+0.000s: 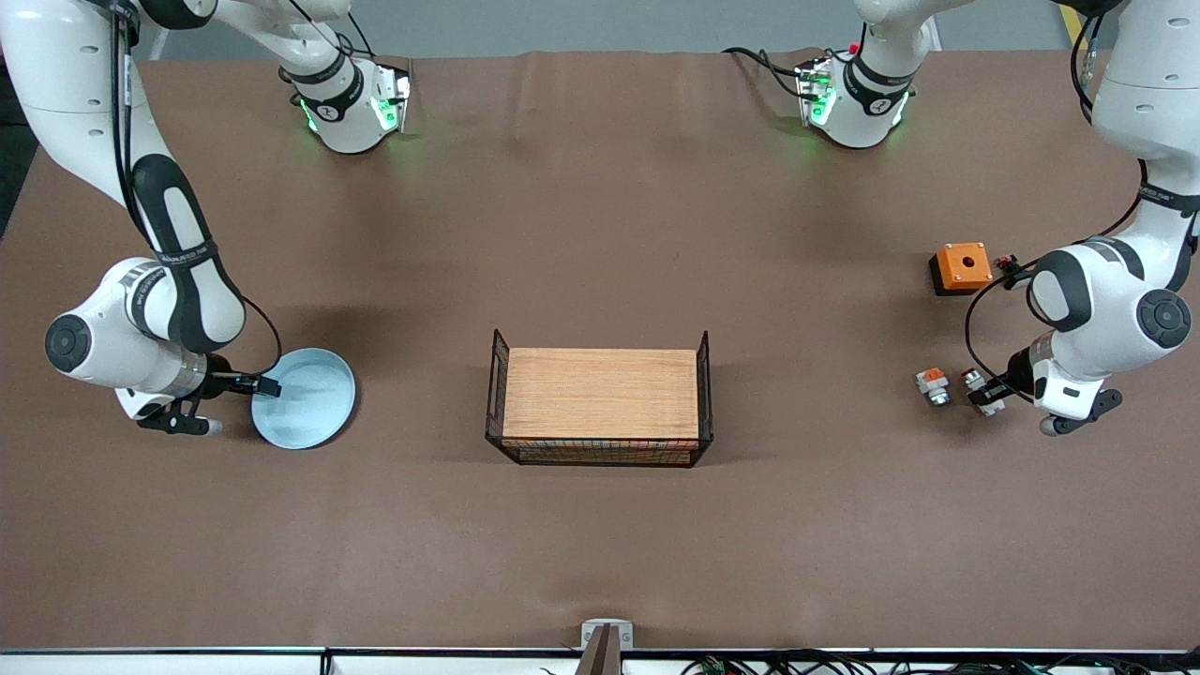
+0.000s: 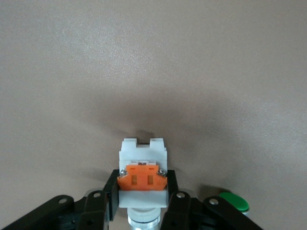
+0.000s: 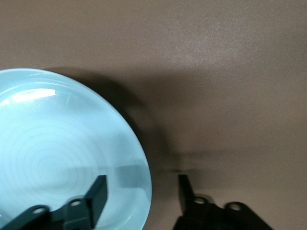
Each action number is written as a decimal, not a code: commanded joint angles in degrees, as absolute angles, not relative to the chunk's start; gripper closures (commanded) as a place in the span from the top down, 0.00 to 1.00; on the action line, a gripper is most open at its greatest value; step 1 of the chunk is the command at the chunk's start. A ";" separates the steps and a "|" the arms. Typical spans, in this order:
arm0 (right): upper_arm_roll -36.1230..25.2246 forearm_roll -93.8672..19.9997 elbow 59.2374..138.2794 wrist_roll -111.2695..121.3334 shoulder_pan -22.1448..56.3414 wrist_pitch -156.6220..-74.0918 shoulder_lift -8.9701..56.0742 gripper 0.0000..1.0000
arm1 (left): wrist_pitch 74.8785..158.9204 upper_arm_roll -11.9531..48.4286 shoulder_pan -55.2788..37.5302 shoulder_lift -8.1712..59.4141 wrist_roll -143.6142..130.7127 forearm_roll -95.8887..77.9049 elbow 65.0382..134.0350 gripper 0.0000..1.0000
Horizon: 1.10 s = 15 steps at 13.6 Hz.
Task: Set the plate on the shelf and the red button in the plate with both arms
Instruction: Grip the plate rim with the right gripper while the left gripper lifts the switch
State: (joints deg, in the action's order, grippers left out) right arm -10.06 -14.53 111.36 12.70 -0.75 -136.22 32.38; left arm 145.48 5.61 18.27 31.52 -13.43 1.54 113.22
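The pale blue plate (image 1: pixel 309 398) lies on the table toward the right arm's end. My right gripper (image 1: pixel 259 385) is open and straddles the plate's rim; in the right wrist view (image 3: pixel 141 184) one finger is over the plate's (image 3: pixel 57 143) inside and the other is outside it. The red button (image 1: pixel 972 379) lies toward the left arm's end. My left gripper (image 1: pixel 982 392) is shut on it at table level; in the left wrist view (image 2: pixel 142 189) both fingers press the white body (image 2: pixel 142 155) below the orange block.
A wire basket (image 1: pixel 497 375) with a wooden floor stands mid-table. A stubbier white-and-orange part (image 1: pixel 933 385) lies beside the red button, its green cap (image 2: pixel 234 201) showing. An orange square box (image 1: pixel 961 267) sits farther from the front camera.
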 commanded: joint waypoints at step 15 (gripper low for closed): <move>-9.67 -16.17 110.13 18.81 -0.70 -135.35 31.21 0.00 | 119.90 13.18 18.46 12.31 -12.55 1.85 107.32 0.00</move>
State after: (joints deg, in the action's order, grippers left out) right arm -9.88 -14.73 110.35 17.32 -0.66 -135.54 32.11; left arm 122.94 12.77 18.00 13.36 -9.88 1.54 108.50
